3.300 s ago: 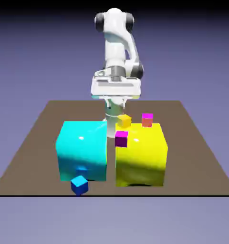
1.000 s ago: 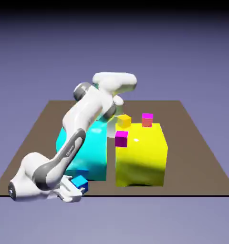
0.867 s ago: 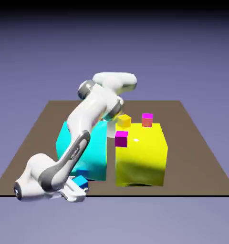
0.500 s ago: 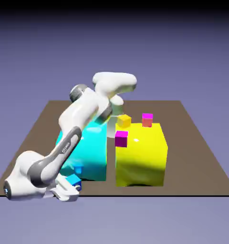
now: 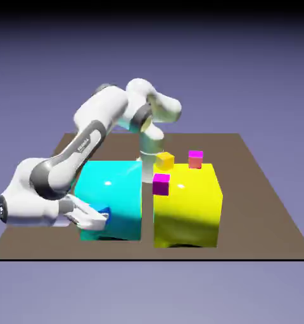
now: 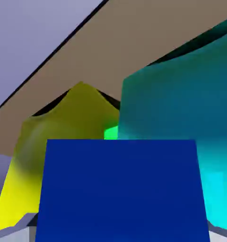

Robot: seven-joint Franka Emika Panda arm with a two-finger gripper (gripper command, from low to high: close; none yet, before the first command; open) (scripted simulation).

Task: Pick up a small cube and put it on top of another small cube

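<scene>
My gripper is shut on the tiny dark-blue cube and holds it off the table, in front of the big cyan block near its lower left. In the hand view the blue cube fills the lower half, with the grey fingertips only at the bottom corners. The tiny cube with a pink top and salmon-red sides stands on top of the big yellow block at its back edge, far from my gripper toward the exterior view's right.
A tiny magenta-purple cube shows at the yellow block's upper left corner. A tiny yellow-orange cube lies on top of the yellow block at its back left corner. In the hand view the cyan block and yellow block loom close.
The arm swung down from upright to the blue cube at the table's front edge, closed on it and has now lifted it up in front of the cyan block.
</scene>
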